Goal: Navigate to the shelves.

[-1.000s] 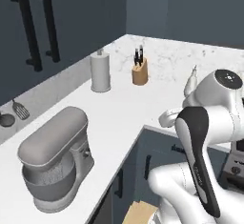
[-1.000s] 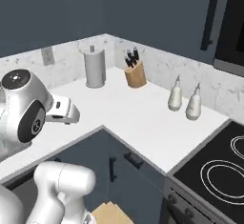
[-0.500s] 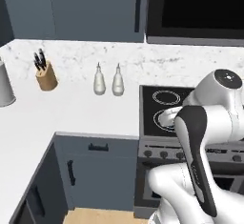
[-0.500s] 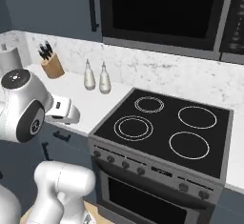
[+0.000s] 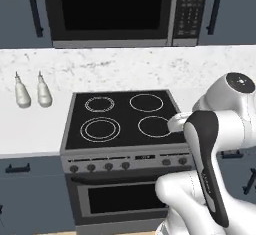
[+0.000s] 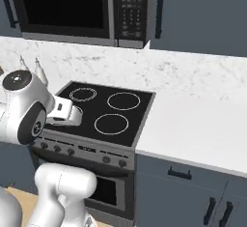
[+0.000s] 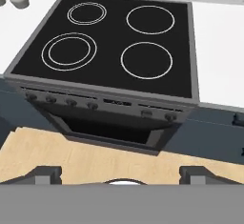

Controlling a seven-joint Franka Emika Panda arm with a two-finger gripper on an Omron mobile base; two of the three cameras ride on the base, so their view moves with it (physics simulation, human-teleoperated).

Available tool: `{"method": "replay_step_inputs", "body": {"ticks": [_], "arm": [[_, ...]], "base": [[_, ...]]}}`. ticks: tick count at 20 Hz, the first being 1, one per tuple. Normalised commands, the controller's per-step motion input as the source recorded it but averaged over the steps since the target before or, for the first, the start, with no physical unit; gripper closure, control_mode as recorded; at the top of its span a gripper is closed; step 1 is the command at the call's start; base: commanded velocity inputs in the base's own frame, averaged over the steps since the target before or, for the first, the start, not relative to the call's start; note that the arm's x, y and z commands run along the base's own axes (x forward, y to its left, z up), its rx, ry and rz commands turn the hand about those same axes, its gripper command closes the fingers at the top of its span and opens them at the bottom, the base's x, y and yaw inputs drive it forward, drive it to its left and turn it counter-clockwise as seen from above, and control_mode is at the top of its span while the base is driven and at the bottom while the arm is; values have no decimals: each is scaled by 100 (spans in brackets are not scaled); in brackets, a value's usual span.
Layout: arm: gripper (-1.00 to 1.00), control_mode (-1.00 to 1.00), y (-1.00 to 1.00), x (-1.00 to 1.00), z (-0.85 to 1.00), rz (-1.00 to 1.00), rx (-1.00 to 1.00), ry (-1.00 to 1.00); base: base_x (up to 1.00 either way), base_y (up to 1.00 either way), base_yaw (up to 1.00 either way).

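The robot faces a black glass-top stove [image 5: 125, 119] with four ringed burners, a row of round knobs along its grey front and an oven door below. From the left base camera I see two pale, pear-shaped shakers [image 5: 32, 91] standing side by side on the white countertop [image 5: 30, 129] left of the stove, and a dark microwave [image 5: 117, 9] above it. The right base camera takes in a long bare stretch of countertop to the stove's right, with dark blue-grey handled cabinets [image 6: 193, 192] under it and the speckled marble backsplash [image 6: 193, 76] behind. The hand camera looks down on the burners and on light wood floor [image 7: 71, 161] before the oven. The gripper [image 7: 121, 173] shows its two dark fingertips [image 7: 47, 173] set well apart, nothing between them.

Half a second ago the knife block stood in frame and the stove sat to the right; the whole scene has since slid sideways with the base. The light brown plank shelves lie outside all three cameras' frames, so I cannot say where they are.
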Motion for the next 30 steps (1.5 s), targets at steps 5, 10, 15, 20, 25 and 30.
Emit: {"method": "replay_step_inputs", "body": {"ticks": [5,10,15,20,25,30], "arm": [[-100,100,0,0,0,0,0,0],[-100,100,0,0,0,0,0,0],[-100,100,0,0,0,0,0,0],[-100,100,0,0,0,0,0,0],[-100,100,0,0,0,0,0,0],[-100,100,0,0,0,0,0,0]], "base": [[-1,-100,-32],[-1,-100,-10],[0,-100,1],[-2,-100,1],[38,-94,0],[98,-37,9]]}}
